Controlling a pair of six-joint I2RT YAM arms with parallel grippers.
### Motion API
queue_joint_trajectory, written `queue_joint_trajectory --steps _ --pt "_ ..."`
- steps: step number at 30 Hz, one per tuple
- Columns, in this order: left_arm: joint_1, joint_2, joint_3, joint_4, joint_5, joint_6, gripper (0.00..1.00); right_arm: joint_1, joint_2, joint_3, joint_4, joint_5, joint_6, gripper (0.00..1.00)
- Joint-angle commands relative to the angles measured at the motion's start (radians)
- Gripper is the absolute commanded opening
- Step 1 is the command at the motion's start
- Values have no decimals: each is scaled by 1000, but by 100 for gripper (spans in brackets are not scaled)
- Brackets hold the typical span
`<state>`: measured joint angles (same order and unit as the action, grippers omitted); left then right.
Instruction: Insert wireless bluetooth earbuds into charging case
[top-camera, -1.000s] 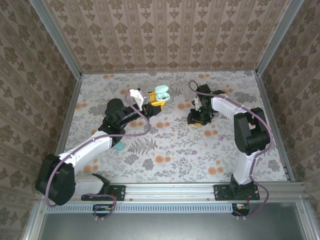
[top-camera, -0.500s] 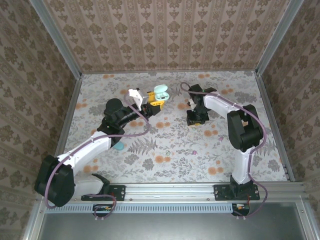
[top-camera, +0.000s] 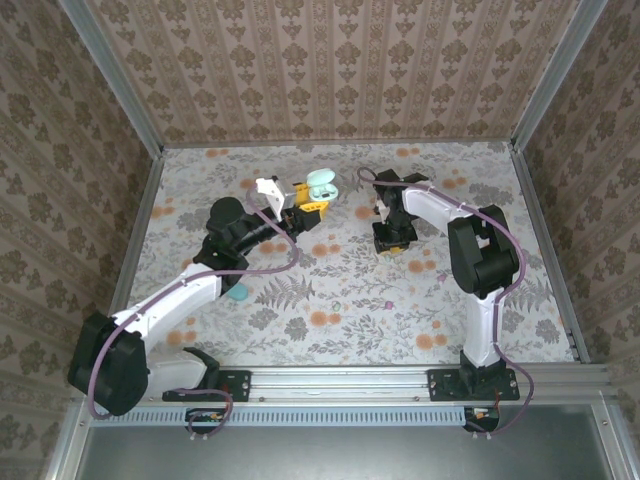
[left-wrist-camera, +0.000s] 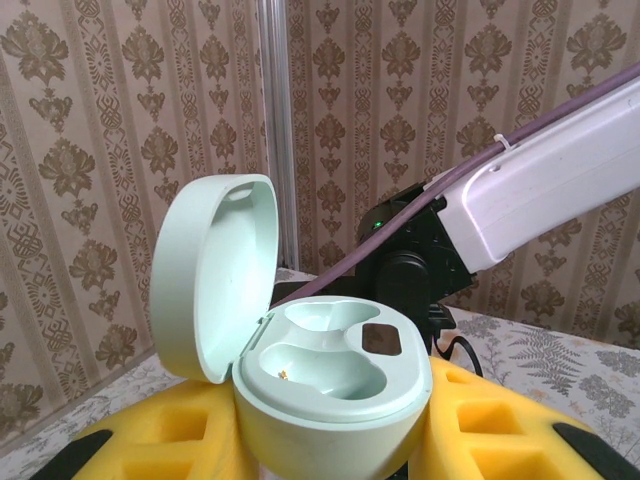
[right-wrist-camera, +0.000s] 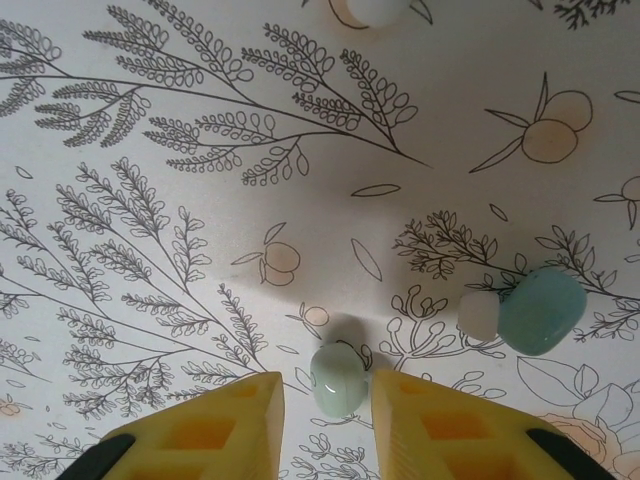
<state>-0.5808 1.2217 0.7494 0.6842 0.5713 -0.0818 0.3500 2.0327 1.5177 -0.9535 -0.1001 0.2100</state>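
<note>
The floral-patterned table (top-camera: 330, 320) is enclosed by wallpapered walls. The left arm (top-camera: 190, 290) reaches diagonally toward the far centre, and the right arm (top-camera: 480, 250) folds back so that its wrist points down at the table. The left gripper (top-camera: 308, 200) is closed on the charging case (left-wrist-camera: 330, 385), with its yellow foam pads (left-wrist-camera: 490, 420) pressing the base from both sides and holding it clear of the table. The case sits upright with its opening facing up. The long axis of the oval base runs along the fingers. The lid (left-wrist-camera: 215, 270) is hinged at the left in the wrist view and stands raised, its hollow side facing the base. Both wells are empty. The right gripper (right-wrist-camera: 327, 385) hangs low over the table with its jaws slightly apart, straddling a pale green earbud (right-wrist-camera: 338, 385). A narrow gap shows on the left side of the earbud, and its long axis runs along the fingers. A second earbud (right-wrist-camera: 530, 310), teal with a white tip pointing left, lies on the table just right of the right finger, clear of it. A small teal object (top-camera: 238, 292) lies beside the left forearm.
</note>
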Motion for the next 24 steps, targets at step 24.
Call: queue_joint_trajectory --steps 24 --pt "6 -28 16 11 -8 22 34 18 91 62 -77 52 -38 28"
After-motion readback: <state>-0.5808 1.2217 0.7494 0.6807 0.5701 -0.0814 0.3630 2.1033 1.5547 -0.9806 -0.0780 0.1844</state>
